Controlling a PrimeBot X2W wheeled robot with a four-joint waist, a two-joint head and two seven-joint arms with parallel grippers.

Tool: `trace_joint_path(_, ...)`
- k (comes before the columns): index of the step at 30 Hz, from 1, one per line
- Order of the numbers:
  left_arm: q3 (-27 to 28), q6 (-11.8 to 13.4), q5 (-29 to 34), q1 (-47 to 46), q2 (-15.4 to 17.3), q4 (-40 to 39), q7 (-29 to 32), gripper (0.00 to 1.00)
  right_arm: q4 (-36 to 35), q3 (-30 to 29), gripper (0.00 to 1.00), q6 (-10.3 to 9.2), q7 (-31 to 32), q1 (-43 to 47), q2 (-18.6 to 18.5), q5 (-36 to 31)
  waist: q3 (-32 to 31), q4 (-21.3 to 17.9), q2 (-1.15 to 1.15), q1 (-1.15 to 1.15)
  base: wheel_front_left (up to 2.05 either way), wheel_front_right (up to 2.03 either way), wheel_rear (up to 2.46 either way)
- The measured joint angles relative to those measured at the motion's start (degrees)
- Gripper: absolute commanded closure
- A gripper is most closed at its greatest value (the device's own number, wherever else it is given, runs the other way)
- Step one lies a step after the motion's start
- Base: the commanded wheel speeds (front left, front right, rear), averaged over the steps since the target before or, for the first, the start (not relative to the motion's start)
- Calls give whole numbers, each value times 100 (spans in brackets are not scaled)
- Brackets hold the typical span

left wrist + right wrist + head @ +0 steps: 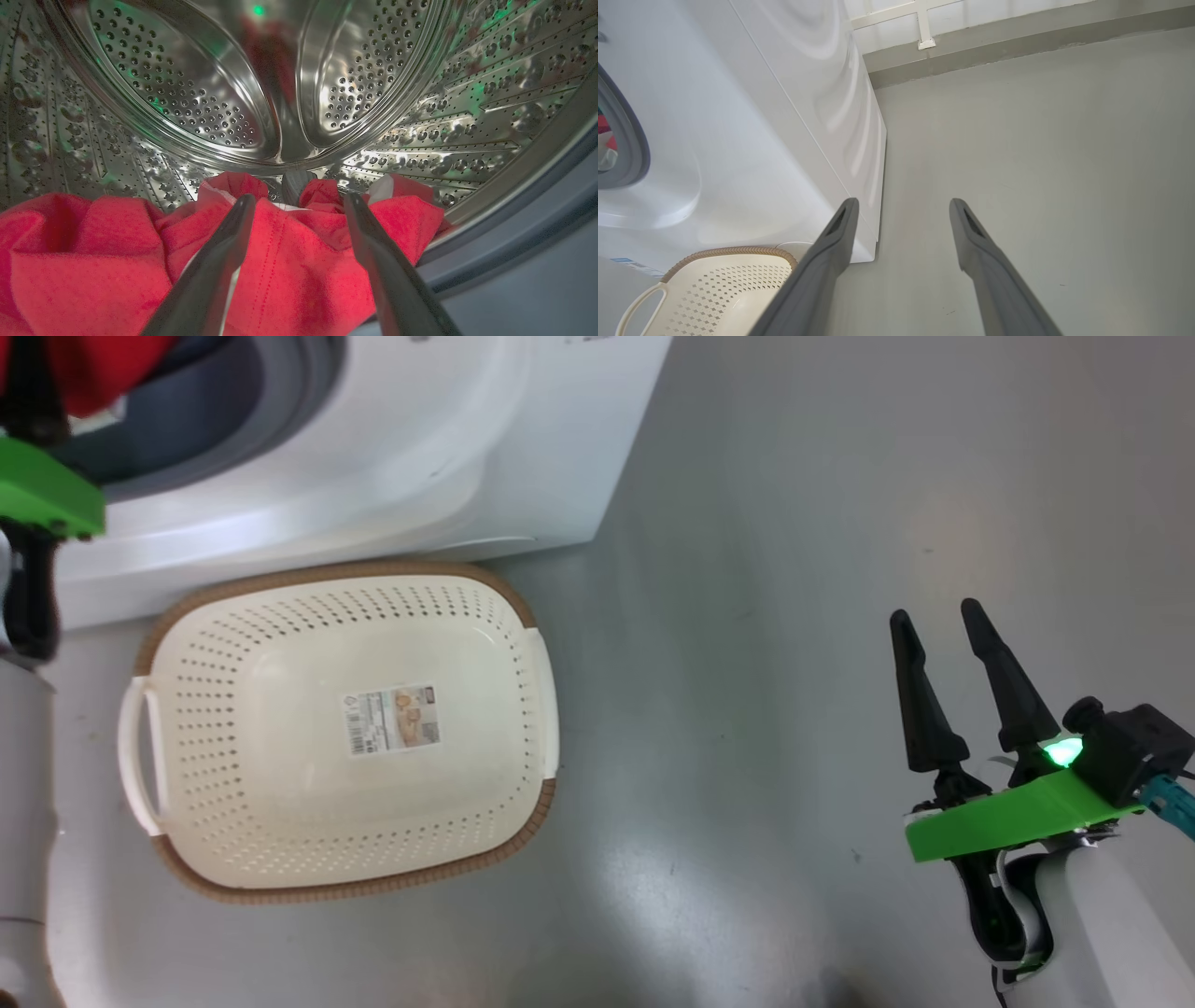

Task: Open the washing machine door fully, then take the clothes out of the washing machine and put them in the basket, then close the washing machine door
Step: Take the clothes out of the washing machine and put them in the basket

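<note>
The clothes (289,261) are bright red with a bit of white. They lie in a soft heap at the bottom of the shiny drum (187,93), inside the washing machine (373,448). The heap is bunched into folds and spreads up to the grey ring (514,224) at the mouth of the drum.

The left pincer (300,198) is inside the mouth of the machine, right over the red heap. Its two long dark fingers are wide apart. Red cloth shows between them and on both sides of them. The tips reach to the top folds of the heap. The fingers are not closed on the cloth, and I cannot tell if they touch it.

From the head view, a bit of the red cloth peeks out of the round opening at the top left corner, with the green part of the left arm (37,495) just below it.

The basket (373,567) sits on the floor (794,569), just in front of the bottom edge of the machine. A label sticker (392,721) shows on its cream bottom.

The right pincer (935,611) is over the bare grey floor, well apart from the basket, on its right side. Its two fingers are apart too, and it holds nothing.
</note>
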Motion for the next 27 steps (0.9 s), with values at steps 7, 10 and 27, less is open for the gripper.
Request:
trace_joint_path(7, -4, 0, 92, -314, 125, 356, 0, 0, -42, 243, 0, 0, 0, -76, 78, -58, 189, -181, 0, 0, 0, 0, 0)
trace_joint_path(10, 4, 0, 93, -459, 204, 515, -1, 0, -89, 331, 0, 0, 0, -102, 110, -58, 261, -286, 0, 0, 0, 0, 0)
trace_joint_path(27, -179, -33, 185, -798, 463, 1451, -1, 52, -238, 325, 0, 0, 0, -174, 146, -57, 400, -591, 0, 0, 0, 0, 0)
